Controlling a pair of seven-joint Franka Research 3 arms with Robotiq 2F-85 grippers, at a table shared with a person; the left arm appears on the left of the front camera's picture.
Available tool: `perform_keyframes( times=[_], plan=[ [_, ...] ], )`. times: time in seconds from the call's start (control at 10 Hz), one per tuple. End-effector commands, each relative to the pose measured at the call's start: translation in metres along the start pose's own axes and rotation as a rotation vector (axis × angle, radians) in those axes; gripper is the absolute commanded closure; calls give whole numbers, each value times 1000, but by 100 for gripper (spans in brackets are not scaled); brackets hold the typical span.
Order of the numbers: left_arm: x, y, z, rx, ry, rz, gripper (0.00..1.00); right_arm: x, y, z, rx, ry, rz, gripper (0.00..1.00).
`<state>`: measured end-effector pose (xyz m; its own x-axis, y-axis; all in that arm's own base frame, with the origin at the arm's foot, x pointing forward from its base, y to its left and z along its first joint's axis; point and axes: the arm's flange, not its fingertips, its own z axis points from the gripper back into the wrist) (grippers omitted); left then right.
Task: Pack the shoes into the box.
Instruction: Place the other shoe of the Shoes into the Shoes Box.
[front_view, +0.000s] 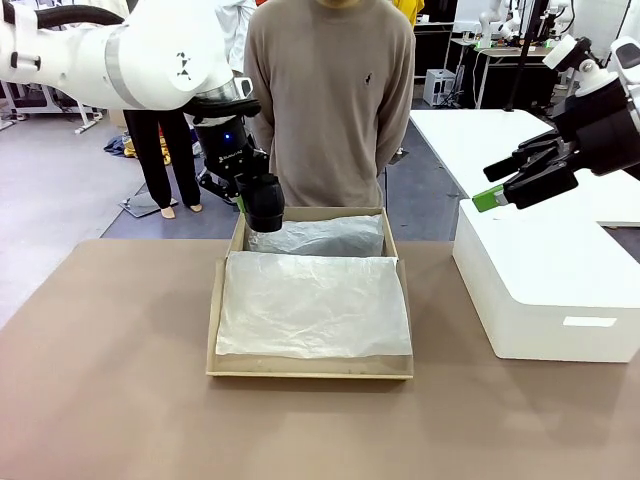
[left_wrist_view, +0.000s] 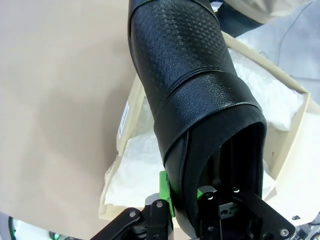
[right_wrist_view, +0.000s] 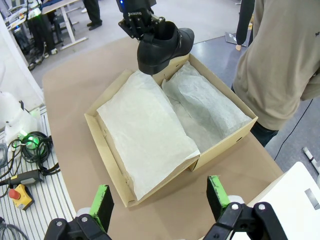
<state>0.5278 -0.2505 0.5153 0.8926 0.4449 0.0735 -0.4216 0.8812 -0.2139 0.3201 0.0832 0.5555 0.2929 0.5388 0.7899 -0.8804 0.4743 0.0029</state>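
The left claw (left_wrist_view: 182, 196) was shut on a shoe (left_wrist_view: 195, 100) over the box (right_wrist_view: 225, 141). The right wrist view showed the shoe's heel. The right claw (right_wrist_view: 160, 197) was wide open and empty.

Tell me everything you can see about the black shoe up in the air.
The black shoe looks like glossy leather, grain-embossed on top with a band across it, and has a dark sole and low heel. The left claw is shut on the rim of its opening, holding it tilted above the far left corner of the box.
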Motion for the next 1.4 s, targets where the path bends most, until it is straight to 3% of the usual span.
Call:
perform_keyframes(
  times=[0.0, 0.3, 0.8, 1.0, 1.1, 1.3],
  plan=[
    [-8, -14, 2, 29, -72, 120, 100, 1, -3, -1, 16, -21, 21, 0],
    [-30, -65, 2, 58, -165, 361, 100, 1, -3, -1, 16, -21, 21, 0],
    [-60, -135, -29, 29, -147, 639, 100, 1, -3, -1, 16, -21, 21, 0],
    [-67, -139, -32, 45, -160, 640, 100, 1, -3, -1, 16, -21, 21, 0],
    [-65, -132, -39, 20, -103, 604, 100, 1, -3, -1, 16, -21, 21, 0],
    [-65, -132, -39, 20, -103, 604, 100, 1, -3, -1, 16, -21, 21, 0]
  ],
)
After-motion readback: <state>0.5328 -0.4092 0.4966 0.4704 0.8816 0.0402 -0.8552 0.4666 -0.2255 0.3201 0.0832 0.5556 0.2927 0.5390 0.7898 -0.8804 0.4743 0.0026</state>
